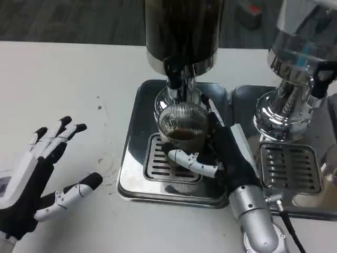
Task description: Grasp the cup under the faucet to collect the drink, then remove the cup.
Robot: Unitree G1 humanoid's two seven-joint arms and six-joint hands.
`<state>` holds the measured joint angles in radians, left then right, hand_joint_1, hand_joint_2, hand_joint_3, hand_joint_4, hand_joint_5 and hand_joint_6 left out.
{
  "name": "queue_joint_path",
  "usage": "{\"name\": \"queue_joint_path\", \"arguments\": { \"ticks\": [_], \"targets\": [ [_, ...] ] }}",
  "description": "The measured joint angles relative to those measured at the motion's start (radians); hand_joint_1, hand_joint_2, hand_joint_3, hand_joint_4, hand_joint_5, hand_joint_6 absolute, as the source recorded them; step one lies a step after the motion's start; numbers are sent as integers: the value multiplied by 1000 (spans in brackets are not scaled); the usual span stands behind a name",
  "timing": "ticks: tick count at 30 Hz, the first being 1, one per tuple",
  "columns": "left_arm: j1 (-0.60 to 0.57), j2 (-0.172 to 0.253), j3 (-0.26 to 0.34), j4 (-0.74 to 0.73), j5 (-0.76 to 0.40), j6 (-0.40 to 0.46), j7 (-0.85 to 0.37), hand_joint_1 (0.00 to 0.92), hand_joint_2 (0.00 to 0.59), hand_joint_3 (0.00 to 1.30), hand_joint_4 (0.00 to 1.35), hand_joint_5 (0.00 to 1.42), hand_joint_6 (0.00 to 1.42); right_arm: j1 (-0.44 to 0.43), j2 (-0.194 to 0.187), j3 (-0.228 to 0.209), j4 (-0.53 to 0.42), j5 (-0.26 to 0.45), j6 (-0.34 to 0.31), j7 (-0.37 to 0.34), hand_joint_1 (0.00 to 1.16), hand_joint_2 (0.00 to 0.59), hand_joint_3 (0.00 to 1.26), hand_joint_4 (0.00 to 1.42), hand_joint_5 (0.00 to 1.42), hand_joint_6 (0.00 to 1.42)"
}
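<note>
The cup [182, 128] is held under the faucet [179, 84] by the right robot hand [221, 155] for filling; the left robot hand [39, 176] is spread wide, holding nothing.

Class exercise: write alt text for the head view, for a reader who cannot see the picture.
The robot's right hand grips a ribbed glass cup of dark drink under the dispenser's faucet, above the drip tray. Its left hand hovers open over the white table.
</note>
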<state>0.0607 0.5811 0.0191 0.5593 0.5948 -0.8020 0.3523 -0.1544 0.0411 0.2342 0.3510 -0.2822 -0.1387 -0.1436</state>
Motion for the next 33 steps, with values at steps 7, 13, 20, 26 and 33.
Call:
{"name": "queue_joint_path", "arguments": {
  "ticks": [7, 13, 20, 26, 33],
  "targets": [
    [3, 0, 0, -2, -1, 1, 0, 0, 157, 168, 0, 95, 0, 1, 13, -1, 2, 0, 0, -20, 944, 213, 295, 318, 341, 471],
    [4, 0, 0, -2, -3, 4, 0, 0, 155, 168, 0, 91, 0, 2, 17, -5, 2, -1, 0, -46, 972, 218, 359, 377, 395, 534],
    [4, 0, -1, -2, -3, 5, 0, 0, 150, 165, 0, 74, 0, 5, 18, -14, 2, 4, -1, -68, 991, 228, 427, 446, 455, 576],
    [4, 0, -5, -2, -2, 14, 0, 0, 149, 161, 0, 65, 0, 5, 18, -19, 3, 7, -3, -92, 1008, 232, 479, 512, 517, 603],
    [-1, 0, -27, -2, 0, 20, 0, 0, 150, 160, 0, 62, 0, 5, 18, -19, 5, 7, -8, -107, 1003, 225, 506, 533, 544, 612]
  ]
}}
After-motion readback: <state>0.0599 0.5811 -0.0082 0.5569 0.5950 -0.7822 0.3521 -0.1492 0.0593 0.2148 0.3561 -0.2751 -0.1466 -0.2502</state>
